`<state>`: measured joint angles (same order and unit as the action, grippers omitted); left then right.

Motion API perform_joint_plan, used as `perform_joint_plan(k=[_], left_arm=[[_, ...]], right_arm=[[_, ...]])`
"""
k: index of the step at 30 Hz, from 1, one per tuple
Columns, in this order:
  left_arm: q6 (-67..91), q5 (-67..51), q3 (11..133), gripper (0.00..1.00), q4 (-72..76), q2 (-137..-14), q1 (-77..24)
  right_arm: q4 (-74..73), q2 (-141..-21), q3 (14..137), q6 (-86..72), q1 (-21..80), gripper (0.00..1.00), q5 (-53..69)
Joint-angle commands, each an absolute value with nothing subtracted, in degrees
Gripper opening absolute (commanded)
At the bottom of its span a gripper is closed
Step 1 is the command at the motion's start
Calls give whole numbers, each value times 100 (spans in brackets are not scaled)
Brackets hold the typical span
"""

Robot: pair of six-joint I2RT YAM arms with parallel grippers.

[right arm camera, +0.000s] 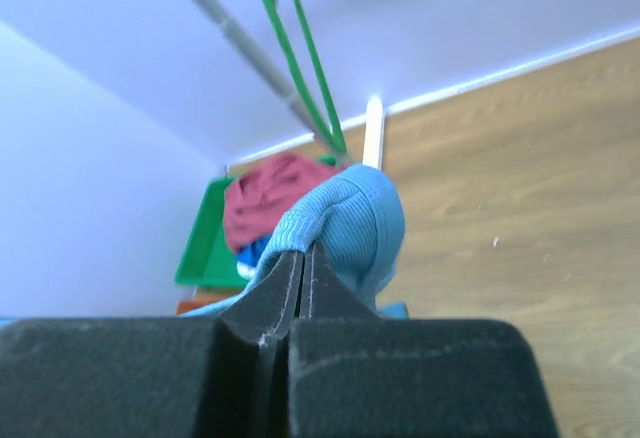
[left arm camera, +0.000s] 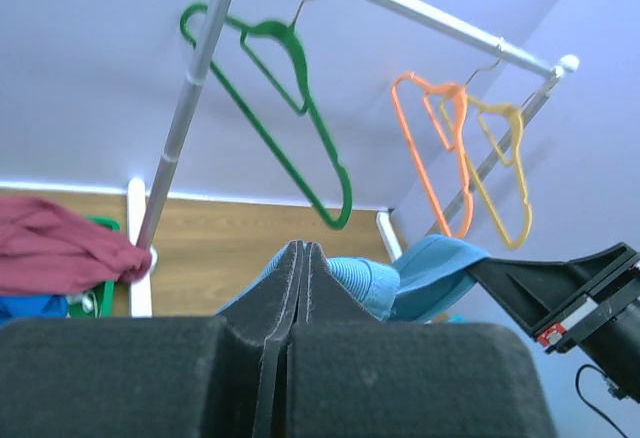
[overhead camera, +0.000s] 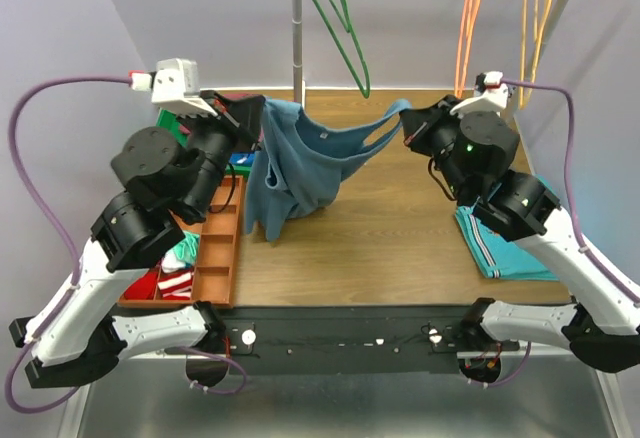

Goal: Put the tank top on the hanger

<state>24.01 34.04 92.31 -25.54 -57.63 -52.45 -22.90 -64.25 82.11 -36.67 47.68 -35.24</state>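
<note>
The slate-blue tank top [overhead camera: 300,168] hangs stretched in the air between my two grippers, its body drooping to the table. My left gripper [overhead camera: 252,110] is shut on its left shoulder; the fabric shows behind the closed tips in the left wrist view [left arm camera: 365,283]. My right gripper [overhead camera: 405,123] is shut on the right strap, which bunches over the tips in the right wrist view [right arm camera: 350,218]. The dark-green hanger [overhead camera: 340,28] hangs from the rail behind and above the top, also in the left wrist view [left arm camera: 290,118] and the right wrist view [right arm camera: 300,58].
An orange hanger [overhead camera: 466,28] and a yellow hanger [overhead camera: 535,23] hang at the right of the rail. The rail's upright pole [overhead camera: 297,33] stands left of the green hanger. A maroon garment [left arm camera: 55,248] lies in a green bin. A brown tray [overhead camera: 215,258] sits left; folded teal cloth [overhead camera: 505,248] right.
</note>
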Motion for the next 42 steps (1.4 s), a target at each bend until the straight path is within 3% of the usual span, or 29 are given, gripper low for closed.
perform_joint_plan(k=[1,6,10,14,18,22,24,27,28,31,38,42], left_arm=[[1759,3524,9992,0,-2101,-6011,-5203],[1573,3402,10406,0,-2214,-6205,-5177],[1923,3270,9951,0,-2531,-6170,-5142],[2723,2875,8301,0,-2462,-5653,-5071],[3698,2225,5696,0,-1857,-5143,-5010],[4341,1689,4133,2,-1143,-4826,-4992],[4490,1644,3738,8,-985,-4694,-4992],[4518,1696,3639,35,-1089,-4518,-4992],[4500,1705,3673,50,-1159,-4465,-4992],[4360,1758,3945,70,-1590,-4333,-4992],[4044,1688,4816,74,-2653,-4184,-5001],[3824,1582,5219,74,-2935,-4263,-4992]], right_arm=[[-3120,-6802,9332,-2980,4808,1,-4210],[-3436,-7154,10527,-2699,4808,1,-4280],[-3743,-7207,10539,-2733,4808,1,-4271],[-3595,-6812,9030,-3276,4808,1,-3816],[-3236,-6321,6975,-3936,4808,1,-3393],[-2261,-5837,5048,-4341,4799,19,-2980],[-1934,-5783,4564,-4403,4799,23,-2944],[-2135,-5950,4849,-4290,4808,45,-2988],[-2249,-5985,4982,-4246,4808,52,-2997],[-2592,-5968,5421,-3973,4808,63,-3041],[-2804,-5801,6624,-3332,4799,67,-2488],[-2865,-6187,7618,-2963,4799,66,-2803]])
